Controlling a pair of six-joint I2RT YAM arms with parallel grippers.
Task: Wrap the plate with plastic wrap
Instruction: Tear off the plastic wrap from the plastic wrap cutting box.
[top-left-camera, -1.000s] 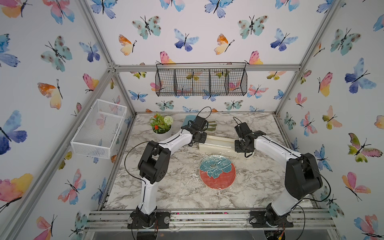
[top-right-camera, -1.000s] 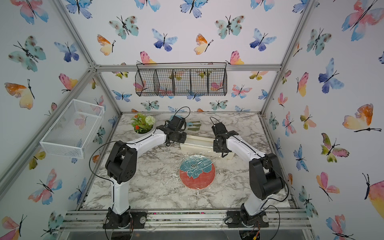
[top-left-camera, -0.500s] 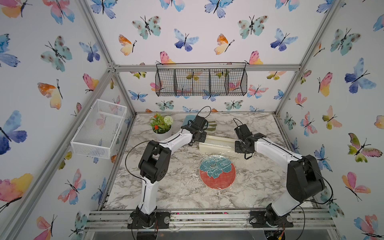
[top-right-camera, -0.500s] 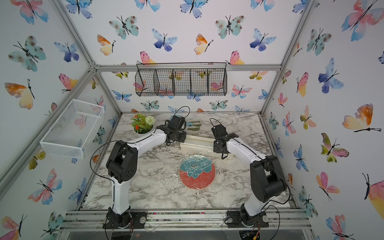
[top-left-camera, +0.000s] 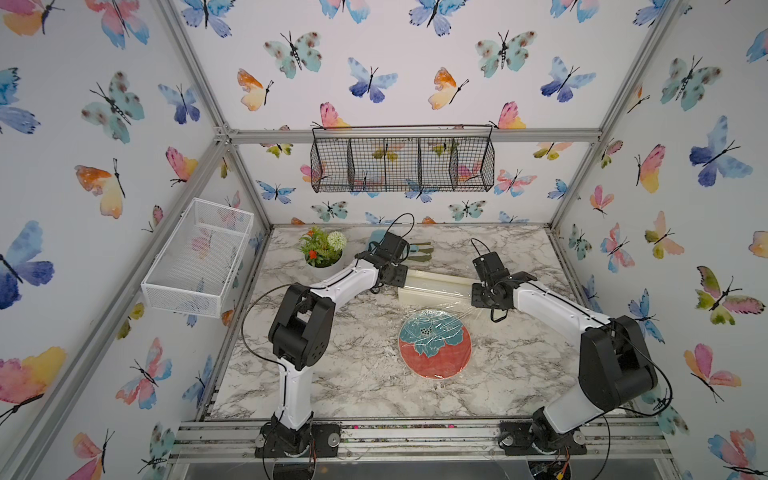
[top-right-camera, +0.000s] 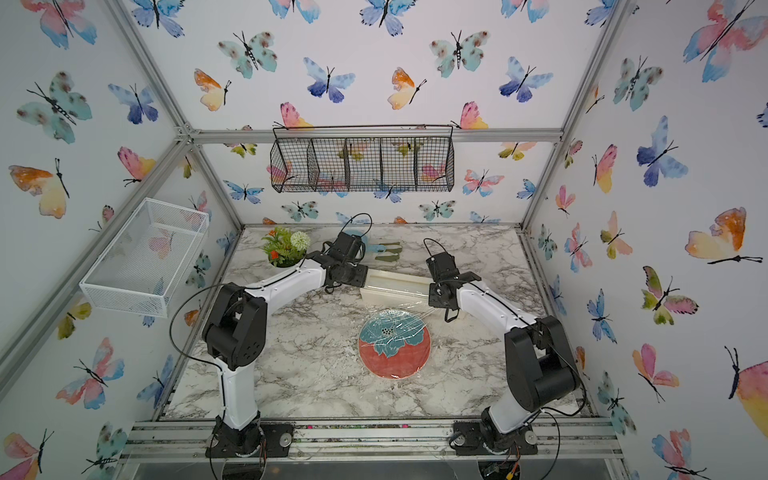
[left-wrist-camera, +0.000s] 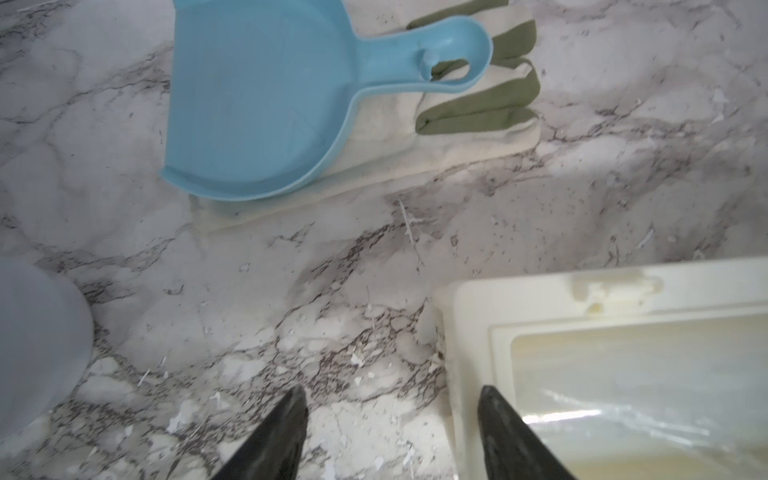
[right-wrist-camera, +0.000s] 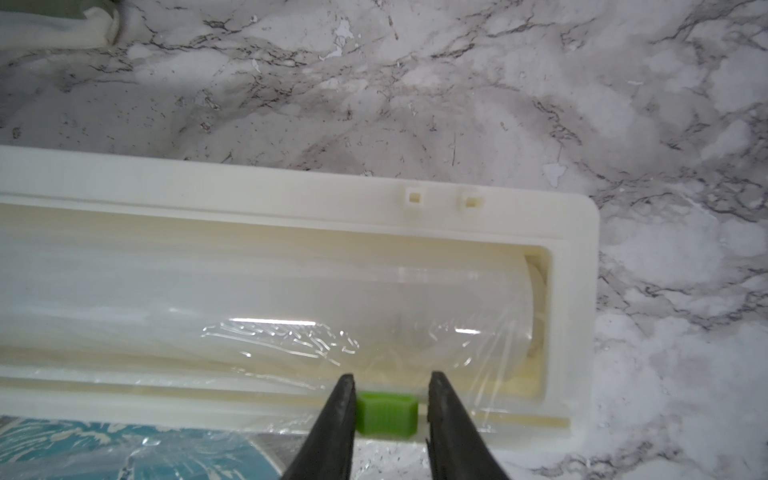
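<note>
— If going by the gloss, got plastic wrap (top-left-camera: 446, 303) draped right across the plate (top-left-camera: 440, 361), lying flat on the table (top-left-camera: 353, 374) a touch right of centre!
— Covers the flowered face, yes. Runs back to the cream dispenser box (top-left-camera: 428, 282) just beyond the plate's far edge, though. Can't tell whether cut free yet.
— Now look at the right tool (right-wrist-camera: 390, 376): straddling the green tab (right-wrist-camera: 386, 415) near the box's right end, touching on one side, showing a sliver of gap on the other. Can't call that clamped or loose.
— And the left tool (left-wrist-camera: 391, 390)? Spread wide at the box's left end, astride the corner, one tip over bare table, one over the box. Gripping nothing.
— So, tallying up: pulled out and laid over the plate, done.
— Left to do, by this reckoning: severing along the box if not severed, then folding the loose margin under the rim all round.
— Seeing any tuck?
— None visible in both top views. Only crinkles on top and faint glints on the table past the near rim, overhang probably.
— Calling that past halfway, with the fiddly part ahead.
</note>
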